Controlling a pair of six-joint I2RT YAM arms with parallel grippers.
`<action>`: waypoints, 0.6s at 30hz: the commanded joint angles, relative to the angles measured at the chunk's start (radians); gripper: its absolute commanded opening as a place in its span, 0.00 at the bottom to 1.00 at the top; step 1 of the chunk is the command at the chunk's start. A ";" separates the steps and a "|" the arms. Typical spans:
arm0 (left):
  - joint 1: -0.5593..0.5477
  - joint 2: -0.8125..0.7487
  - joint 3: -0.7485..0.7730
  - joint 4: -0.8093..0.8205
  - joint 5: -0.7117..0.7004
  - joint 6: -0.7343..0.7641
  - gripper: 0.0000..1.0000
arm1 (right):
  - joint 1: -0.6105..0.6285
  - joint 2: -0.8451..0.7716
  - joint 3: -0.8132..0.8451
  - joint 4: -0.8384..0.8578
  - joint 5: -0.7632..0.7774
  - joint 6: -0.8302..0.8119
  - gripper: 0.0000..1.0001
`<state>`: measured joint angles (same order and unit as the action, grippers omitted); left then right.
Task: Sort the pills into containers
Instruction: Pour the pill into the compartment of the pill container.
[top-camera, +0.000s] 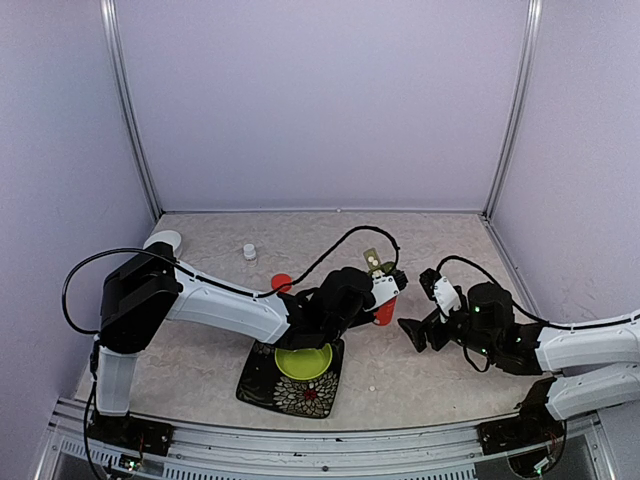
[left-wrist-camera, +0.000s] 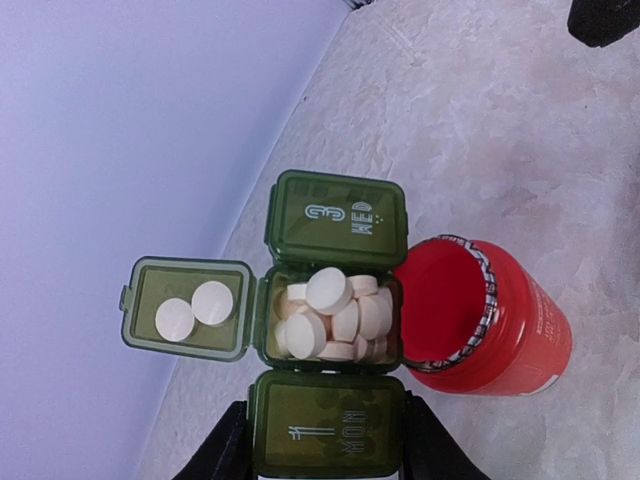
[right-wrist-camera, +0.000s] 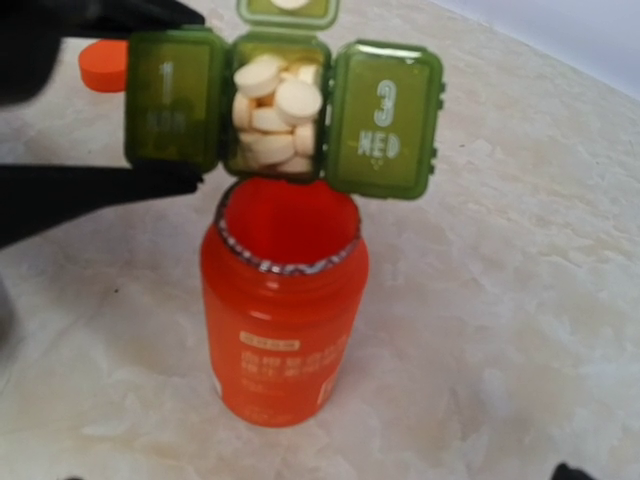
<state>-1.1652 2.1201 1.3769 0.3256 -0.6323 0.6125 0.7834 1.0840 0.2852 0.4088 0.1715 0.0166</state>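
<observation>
Pillbox (left-wrist-camera: 335, 215) in grasp of left tool (left-wrist-camera: 325, 452)

The pillbox (left-wrist-camera: 335, 215) is seen as translucent, glossy green plastic, the pills (left-wrist-camera: 330, 290) in it as matt and chalky. At its four o'clock in the left wrist view, the orange bottle (left-wrist-camera: 500, 340) is shown as smooth shiny plastic, ragged foil on its rim.
</observation>
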 joint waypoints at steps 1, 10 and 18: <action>-0.013 0.000 0.002 0.016 -0.019 0.023 0.30 | -0.004 0.007 0.027 -0.001 -0.006 0.002 1.00; -0.013 -0.007 0.008 0.041 -0.038 0.031 0.30 | -0.005 0.011 0.028 0.000 -0.008 0.003 1.00; -0.010 -0.034 0.026 0.043 -0.013 0.019 0.30 | -0.004 0.008 0.027 -0.002 -0.005 0.003 1.00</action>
<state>-1.1713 2.1201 1.3769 0.3332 -0.6563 0.6353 0.7834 1.0904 0.2852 0.4084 0.1707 0.0166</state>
